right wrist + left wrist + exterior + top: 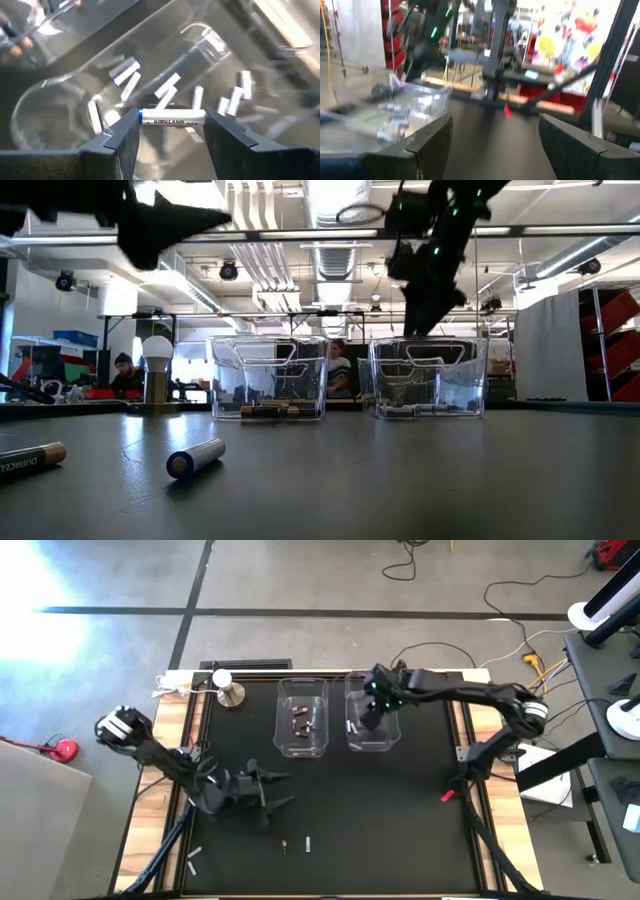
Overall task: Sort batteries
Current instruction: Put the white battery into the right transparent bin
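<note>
White Kirkland battery (172, 121) — blue end, slim cylinder.

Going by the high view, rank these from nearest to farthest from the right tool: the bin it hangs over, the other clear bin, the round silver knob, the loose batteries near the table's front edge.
1. Right bin, directly under the right tool.
2. Left bin, alongside, toward the left arm.
3. Silver knob, back left part of the table.
4. Loose batteries, front edge, nearer the left arm.

Both arms (170, 765) are black with white joint caps (120, 725); a green light (372, 690) shows on the right wrist.
</note>
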Motion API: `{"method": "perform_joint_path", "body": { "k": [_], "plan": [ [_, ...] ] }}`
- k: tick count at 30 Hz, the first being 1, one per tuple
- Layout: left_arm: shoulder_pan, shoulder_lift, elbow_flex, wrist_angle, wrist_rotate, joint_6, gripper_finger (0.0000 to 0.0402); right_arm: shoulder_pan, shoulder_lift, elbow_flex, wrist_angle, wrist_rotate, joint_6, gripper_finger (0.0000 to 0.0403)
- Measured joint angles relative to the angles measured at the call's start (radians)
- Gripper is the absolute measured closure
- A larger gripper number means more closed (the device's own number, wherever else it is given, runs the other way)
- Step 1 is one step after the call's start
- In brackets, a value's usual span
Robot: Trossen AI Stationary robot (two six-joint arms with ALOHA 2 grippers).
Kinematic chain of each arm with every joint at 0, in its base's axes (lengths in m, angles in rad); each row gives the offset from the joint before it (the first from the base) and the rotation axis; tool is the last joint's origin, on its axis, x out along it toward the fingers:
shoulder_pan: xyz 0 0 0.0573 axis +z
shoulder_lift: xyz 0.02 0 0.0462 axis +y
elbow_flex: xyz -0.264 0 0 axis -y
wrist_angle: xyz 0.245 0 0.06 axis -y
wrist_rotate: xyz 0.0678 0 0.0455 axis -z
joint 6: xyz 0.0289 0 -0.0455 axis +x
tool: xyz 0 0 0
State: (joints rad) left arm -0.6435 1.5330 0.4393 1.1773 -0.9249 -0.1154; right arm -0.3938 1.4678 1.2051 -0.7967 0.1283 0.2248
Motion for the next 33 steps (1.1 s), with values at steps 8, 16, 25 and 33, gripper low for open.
{"method": "perform_joint_path", "body": {
  "k": [8,16,25,33],
  "plan": [
    [-0.004,-0.12,0.056,-0.032,0.03,0.113,0.0129,-0.132,0.217,0.006,0.098,-0.059,0.101,0.0217],
    [-0.003,-0.066,0.169,-0.12,0.045,0.206,0.0129,-0.143,0.382,0.078,0.075,-0.078,0.175,0.022],
    [-0.004,-0.033,0.309,-0.28,0.046,0.162,0.0129,-0.15,0.394,0.085,0.069,-0.076,0.174,0.0211],
    [-0.037,-0.025,0.363,-0.289,0.053,0.215,0.0129,-0.15,0.388,0.084,0.069,-0.077,0.18,0.0184]
  ]
}}
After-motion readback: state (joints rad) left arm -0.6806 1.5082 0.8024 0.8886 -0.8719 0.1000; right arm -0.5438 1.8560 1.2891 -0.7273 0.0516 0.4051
